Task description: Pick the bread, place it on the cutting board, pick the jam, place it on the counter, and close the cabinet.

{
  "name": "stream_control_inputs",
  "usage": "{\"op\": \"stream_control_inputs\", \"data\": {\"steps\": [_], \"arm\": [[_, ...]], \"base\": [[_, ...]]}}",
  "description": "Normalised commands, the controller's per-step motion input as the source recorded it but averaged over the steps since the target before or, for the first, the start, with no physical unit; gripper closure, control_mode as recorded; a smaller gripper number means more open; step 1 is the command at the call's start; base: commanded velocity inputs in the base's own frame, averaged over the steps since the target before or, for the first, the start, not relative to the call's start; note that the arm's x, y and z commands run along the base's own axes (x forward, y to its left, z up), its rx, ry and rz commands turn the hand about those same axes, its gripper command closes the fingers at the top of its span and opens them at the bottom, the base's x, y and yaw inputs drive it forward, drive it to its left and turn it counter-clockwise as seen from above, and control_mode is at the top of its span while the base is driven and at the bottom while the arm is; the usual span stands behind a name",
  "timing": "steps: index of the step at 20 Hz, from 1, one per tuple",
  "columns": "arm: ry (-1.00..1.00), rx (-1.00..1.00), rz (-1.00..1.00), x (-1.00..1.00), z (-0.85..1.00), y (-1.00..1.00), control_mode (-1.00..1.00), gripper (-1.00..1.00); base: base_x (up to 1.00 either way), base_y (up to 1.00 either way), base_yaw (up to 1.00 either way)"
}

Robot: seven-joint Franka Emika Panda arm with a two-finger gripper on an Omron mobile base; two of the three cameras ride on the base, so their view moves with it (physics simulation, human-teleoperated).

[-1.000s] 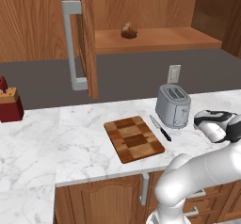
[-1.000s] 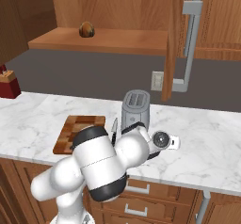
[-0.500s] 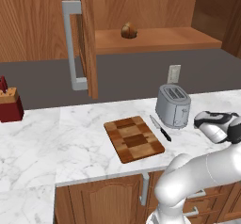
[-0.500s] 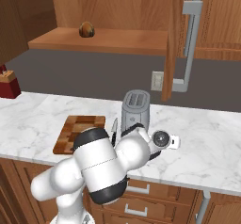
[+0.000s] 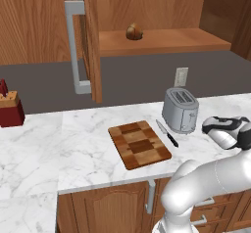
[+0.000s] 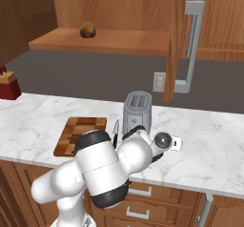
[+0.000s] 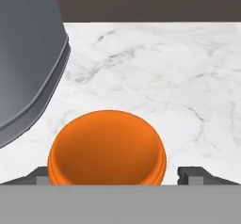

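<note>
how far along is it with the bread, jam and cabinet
Not done yet: the jam stands on the counter beside the toaster. In hand: nothing gripped; the hand is open around the jam. Left: the bread lies on the cabinet shelf, the board is bare, and the cabinet door stands open.

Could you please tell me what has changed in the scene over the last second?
Nothing has visibly changed. The arm stays low beside the toaster, the claw sits around the jam on the counter; the bread remains on the shelf of the open cabinet, and the cutting board is bare.
</note>
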Motion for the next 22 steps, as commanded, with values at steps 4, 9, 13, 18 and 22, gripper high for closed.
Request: {"op": "stream_control_inputs", "data": {"steps": [4, 9, 13, 18, 22], "arm": [[0.0, 0.0, 0.0, 0.0, 0.05, 0.0, -1.0, -1.0], [-0.1, 0.0, 0.0, -0.16, 0.19, 0.0, -1.0, -1.0], [-0.08, 0.0, 0.0, -0.19, 0.12, 0.0, -1.0, -1.0], [-0.03, 0.0, 0.0, -0.08, 0.21, 0.0, -1.0, -1.0], [-0.06, 0.0, 0.0, -0.06, 0.31, 0.0, -1.0, -1.0]], "base": [[0.0, 0.0, 0.0], [0.0, 0.0, 0.0], [0.0, 0.0, 0.0], [0.0, 0.0, 0.0], [0.0, 0.0, 0.0]]}}
